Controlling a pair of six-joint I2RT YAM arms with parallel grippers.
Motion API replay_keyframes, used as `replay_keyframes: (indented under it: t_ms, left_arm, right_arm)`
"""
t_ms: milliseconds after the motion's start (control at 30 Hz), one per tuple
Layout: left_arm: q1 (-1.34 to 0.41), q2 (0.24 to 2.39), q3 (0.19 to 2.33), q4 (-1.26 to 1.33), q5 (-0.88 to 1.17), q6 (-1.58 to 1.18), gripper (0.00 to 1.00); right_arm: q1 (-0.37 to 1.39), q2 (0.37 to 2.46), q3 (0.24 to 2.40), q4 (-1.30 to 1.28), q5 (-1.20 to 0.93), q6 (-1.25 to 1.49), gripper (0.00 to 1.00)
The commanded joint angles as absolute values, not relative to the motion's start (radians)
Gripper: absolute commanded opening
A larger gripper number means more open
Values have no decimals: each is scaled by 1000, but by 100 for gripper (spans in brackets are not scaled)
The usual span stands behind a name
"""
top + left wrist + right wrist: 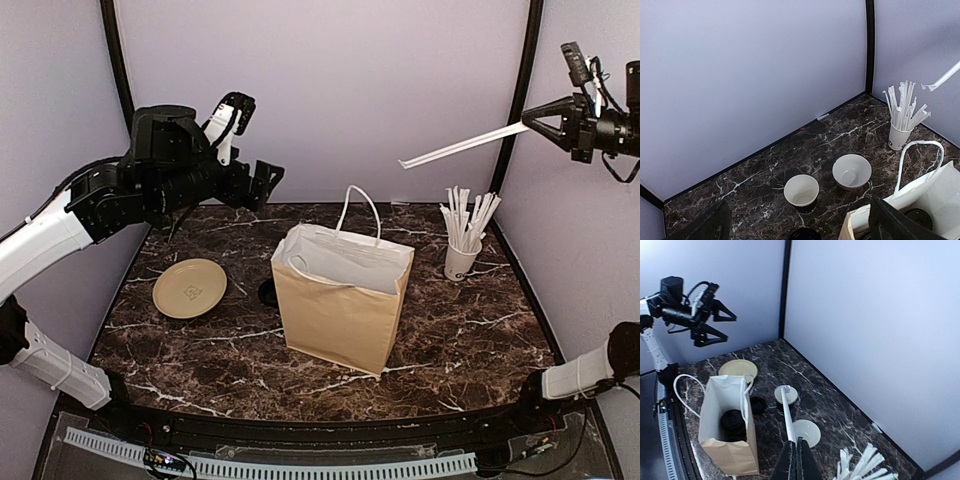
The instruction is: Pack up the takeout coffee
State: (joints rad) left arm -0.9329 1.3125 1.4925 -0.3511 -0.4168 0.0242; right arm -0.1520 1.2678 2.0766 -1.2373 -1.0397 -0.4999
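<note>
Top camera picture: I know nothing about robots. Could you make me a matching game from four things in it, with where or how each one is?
Things:
1. paper bag
2. single wrapped straw
3. tan plate
4. left claw

States:
A. lying flat on the left side of the table
B. open and empty, up in the air
C. pinched in the shut right claw
D. standing open mid-table

Pairs: 1-D, 2-C, 3-A, 4-B

table [470,340]: glossy marble-look | bag [335,320]: matt kraft paper (white inside) | straws [470,220]: paper-wrapped
</note>
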Motion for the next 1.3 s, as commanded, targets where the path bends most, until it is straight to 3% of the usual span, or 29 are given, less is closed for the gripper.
replay_keyframes:
  t_ms: [0,167,600,867,900,967,1067,1167,1267]
  left_arm:
    - [-928,1279,1501,-361,-443,9,98]
    - [-928,1255,1489,-368,-467,8,98]
    - [-928,1209,1474,-389,-512,3,98]
    - [-928,1200,1452,-389,-523,3,98]
    - [-928,1200,1449,-388,-522,3,98]
    - [-929,1200,1441,-383,-520,3,98]
    - [-929,1204,1437,-387,-519,4,99]
    - [-928,1203,1431,-383,-522,5,99]
    - [-928,1203,1416,-369,-526,13,99]
  right_arm:
    - [-103,1278,2077,-1254,-1299,-506,0]
    - [47,1292,2041,-1145,-1278,-421,0]
    - [536,1423,1867,-973,-773,-408,0]
    - [681,1587,1825,-861,-722,-336,0]
    - [696,1604,1822,-866,-720,-337,2]
    - [713,1625,1834,-917,-743,-377,24]
    - [700,1600,1866,-1004,-758,-444,41]
    - [609,1525,1860,-1007,-785,-460,48]
    - [473,1467,1823,-988,-798,-449,48]
